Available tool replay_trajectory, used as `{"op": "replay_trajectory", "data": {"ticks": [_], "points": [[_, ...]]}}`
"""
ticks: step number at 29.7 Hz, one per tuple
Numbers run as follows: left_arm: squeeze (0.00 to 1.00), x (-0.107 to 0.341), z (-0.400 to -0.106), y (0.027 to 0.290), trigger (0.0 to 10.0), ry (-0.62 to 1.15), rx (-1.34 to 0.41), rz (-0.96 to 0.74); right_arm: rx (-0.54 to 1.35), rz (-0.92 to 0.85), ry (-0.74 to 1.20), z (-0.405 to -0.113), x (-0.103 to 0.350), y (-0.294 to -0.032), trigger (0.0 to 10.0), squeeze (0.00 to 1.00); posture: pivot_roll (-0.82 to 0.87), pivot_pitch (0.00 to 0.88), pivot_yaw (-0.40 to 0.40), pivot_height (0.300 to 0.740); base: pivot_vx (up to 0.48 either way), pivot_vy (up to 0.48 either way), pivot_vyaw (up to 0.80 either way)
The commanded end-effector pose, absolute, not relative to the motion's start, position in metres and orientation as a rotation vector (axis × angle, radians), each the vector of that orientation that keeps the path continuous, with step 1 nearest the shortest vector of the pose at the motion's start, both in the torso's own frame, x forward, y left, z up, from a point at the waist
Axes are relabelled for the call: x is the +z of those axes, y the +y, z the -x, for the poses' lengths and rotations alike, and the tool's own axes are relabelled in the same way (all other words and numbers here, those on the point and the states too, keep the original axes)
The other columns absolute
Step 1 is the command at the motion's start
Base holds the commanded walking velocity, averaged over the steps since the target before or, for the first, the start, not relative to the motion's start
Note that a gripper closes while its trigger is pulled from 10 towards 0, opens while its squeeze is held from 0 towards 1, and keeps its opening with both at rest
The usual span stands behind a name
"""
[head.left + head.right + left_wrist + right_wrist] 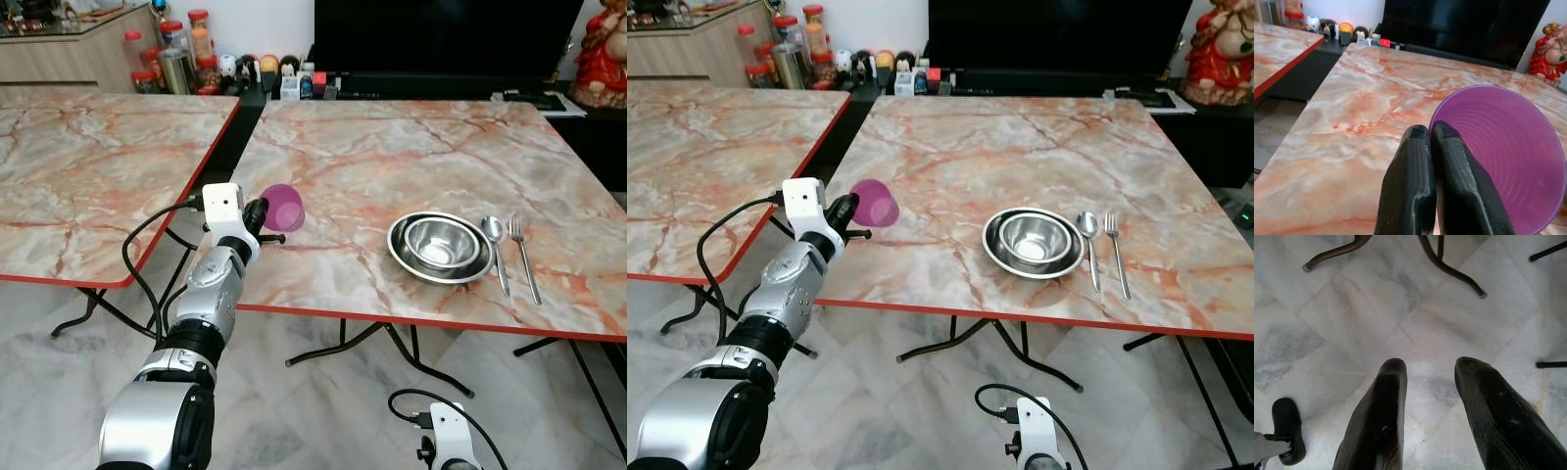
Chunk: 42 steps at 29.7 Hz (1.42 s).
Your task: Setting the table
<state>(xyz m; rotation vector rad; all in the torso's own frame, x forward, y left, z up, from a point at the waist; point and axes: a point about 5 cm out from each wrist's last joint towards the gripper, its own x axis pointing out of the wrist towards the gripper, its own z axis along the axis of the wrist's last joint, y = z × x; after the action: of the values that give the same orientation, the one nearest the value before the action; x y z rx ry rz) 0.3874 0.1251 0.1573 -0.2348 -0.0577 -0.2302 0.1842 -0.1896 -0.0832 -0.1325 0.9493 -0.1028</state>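
Note:
My left gripper (263, 217) is shut on the rim of a purple plastic cup (284, 207), held tilted above the left part of the marble table (392, 147). In the left wrist view the black fingers (1449, 181) pinch the cup's rim, and the cup (1503, 152) opens toward the camera. Toward the table's front right, two nested steel bowls (440, 246) sit with a spoon (496, 251) and a fork (524, 255) lying just to their right. My right gripper (1427, 382) hangs low over the floor, open, with nothing between its fingers.
A second marble table (88, 176) stands to the left, across a narrow gap. Behind are a dark TV stand (431, 39) with small figurines and jars (181, 49), and a red statue (602, 54) at the far right. Black table legs (1449, 264) cross the tiled floor below.

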Motion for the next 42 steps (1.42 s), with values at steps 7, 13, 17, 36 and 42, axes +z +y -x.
{"op": "replay_trajectory", "data": {"ticks": [7,13,17,36,42], "points": [[0.0,0.167,-0.389,0.122,10.0,-0.08,-0.267,0.233,-0.101,0.13,0.964,-0.183,-0.084,-0.188,10.0,0.0,-0.08,0.0,0.025,0.728,0.36,0.0,-0.18],[0.0,0.168,-0.389,0.121,10.0,-0.082,-0.292,0.232,-0.092,0.139,0.969,-0.182,-0.085,-0.187,10.0,0.0,-0.08,0.0,0.029,0.728,0.359,0.0,0.0],[0.0,0.166,-0.387,0.116,10.0,-0.06,-0.351,0.21,-0.094,0.14,0.976,-0.18,-0.086,-0.186,10.0,0.0,-0.08,0.0,0.034,0.728,0.233,0.0,0.0],[0.0,0.171,-0.39,0.082,10.0,0.038,-0.562,0.248,-0.081,0.152,1.025,-0.17,-0.091,-0.181,10.0,0.0,-0.08,0.0,0.068,0.728,0.0,0.0,0.0],[0.0,0.178,-0.394,0.064,10.0,0.08,-0.574,0.28,-0.086,0.138,1.031,-0.168,-0.093,-0.177,10.0,0.0,-0.08,0.0,0.084,0.728,0.0,0.0,0.0]]}}
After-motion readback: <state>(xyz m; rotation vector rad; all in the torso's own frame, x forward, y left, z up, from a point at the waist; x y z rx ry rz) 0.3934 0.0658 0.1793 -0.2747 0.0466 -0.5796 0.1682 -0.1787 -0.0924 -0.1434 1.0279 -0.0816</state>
